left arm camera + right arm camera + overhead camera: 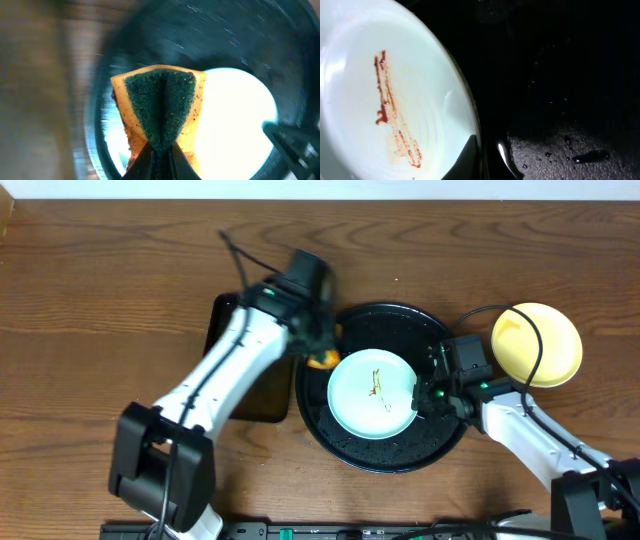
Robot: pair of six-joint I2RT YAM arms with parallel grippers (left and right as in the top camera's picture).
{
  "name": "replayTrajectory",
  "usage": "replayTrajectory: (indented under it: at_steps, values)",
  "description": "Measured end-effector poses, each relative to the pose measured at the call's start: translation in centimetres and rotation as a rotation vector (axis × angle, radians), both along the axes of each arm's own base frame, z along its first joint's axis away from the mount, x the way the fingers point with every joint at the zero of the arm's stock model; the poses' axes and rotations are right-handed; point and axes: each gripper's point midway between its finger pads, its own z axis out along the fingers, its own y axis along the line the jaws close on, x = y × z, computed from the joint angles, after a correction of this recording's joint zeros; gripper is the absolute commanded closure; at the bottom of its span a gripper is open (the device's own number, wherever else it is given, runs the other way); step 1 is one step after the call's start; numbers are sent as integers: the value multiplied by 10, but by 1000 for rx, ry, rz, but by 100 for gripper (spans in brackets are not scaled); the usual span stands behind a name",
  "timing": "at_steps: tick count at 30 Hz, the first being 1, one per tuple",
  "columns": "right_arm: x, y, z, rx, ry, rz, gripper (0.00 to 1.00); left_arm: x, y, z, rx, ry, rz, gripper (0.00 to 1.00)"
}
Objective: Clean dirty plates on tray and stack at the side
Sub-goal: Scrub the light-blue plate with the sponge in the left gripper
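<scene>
A pale mint-white plate [372,393] with a thin brown sauce streak lies on the round black tray [385,320]. My right gripper [428,395] is shut on the plate's right rim; in the right wrist view its fingers [481,157] pinch the rim of the plate [385,65]. My left gripper [318,345] is shut on a folded yellow-and-green sponge [322,360] at the plate's upper-left edge; the left wrist view shows the sponge [159,107] over the plate [235,125]. A pale yellow plate [537,343] sits on the bare wood to the right of the tray. No second mint plate shows.
A dark rectangular tray [232,330] lies left of the black tray, partly under my left arm. The black tray's surface [570,150] is wet with droplets. Brown wood tabletop [100,300] surrounds everything.
</scene>
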Motion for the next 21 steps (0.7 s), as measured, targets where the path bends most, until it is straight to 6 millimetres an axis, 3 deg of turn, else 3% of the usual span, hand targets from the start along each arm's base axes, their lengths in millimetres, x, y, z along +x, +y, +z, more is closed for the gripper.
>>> replayTrajectory:
  at_steps: [5,8,14,21]
  values:
    - [-2,0,-9,-5,26,0,99,-24,-45,-16,-4,21,-116,92]
    - [-1,0,-9,-3,25,-2,99,-40,-64,-39,18,77,-148,92]
    - [-1,0,-9,-2,26,-3,99,-61,-90,-69,21,145,-194,92]
    - [-1,0,-9,-2,26,-3,99,-83,-111,-73,-9,184,-250,92]
